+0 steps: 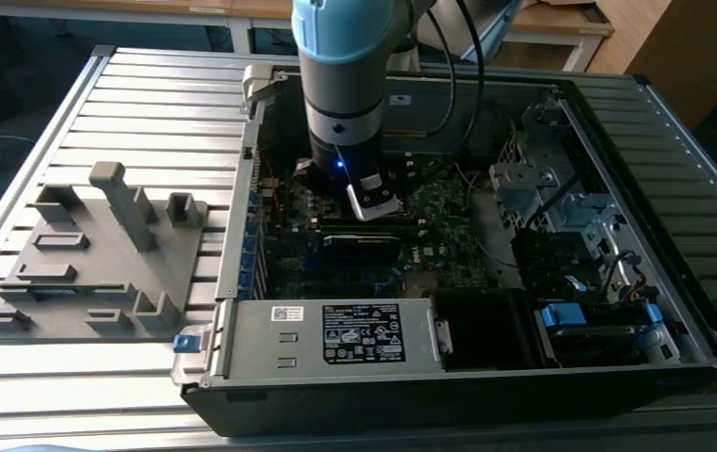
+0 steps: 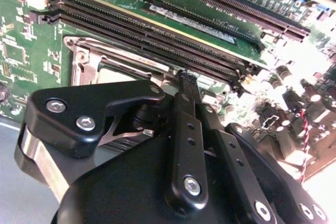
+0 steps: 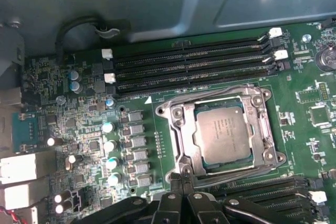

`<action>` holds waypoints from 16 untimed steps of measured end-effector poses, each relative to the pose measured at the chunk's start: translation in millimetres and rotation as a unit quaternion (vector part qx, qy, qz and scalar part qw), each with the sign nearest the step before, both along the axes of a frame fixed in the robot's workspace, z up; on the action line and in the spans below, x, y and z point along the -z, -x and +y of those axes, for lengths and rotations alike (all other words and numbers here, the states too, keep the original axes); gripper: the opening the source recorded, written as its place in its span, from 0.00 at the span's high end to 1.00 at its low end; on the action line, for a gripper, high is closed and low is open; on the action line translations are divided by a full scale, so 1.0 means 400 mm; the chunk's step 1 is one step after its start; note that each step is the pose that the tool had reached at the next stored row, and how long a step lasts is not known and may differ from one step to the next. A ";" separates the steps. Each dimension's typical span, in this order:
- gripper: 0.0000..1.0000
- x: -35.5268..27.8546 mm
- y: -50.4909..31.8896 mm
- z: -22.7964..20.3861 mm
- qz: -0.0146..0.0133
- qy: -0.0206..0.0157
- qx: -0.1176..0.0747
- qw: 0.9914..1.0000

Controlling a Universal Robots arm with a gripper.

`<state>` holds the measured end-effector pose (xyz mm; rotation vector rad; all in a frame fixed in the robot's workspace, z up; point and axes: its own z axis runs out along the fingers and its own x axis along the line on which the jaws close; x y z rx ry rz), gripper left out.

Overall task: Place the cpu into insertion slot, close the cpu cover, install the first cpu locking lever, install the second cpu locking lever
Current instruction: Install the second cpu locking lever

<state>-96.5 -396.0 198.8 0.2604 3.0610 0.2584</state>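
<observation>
Tool (image 3: 181,174) closed, at cpu cover (image 3: 178,129).

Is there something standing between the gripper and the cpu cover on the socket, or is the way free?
Nothing visible stands between them. In the first wrist view the gripper sits right at the edge of the cpu cover, which lies flat around the cpu seated in its socket. The memory slots lie on the cover's far side.
</observation>
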 end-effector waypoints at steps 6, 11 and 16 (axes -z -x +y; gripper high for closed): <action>0.89 0.003 0.002 0.000 0.000 -0.007 0.000 1.000; 0.89 0.005 0.007 -0.001 0.000 -0.010 0.000 1.000; 0.89 0.008 0.012 -0.001 0.000 -0.013 0.000 1.000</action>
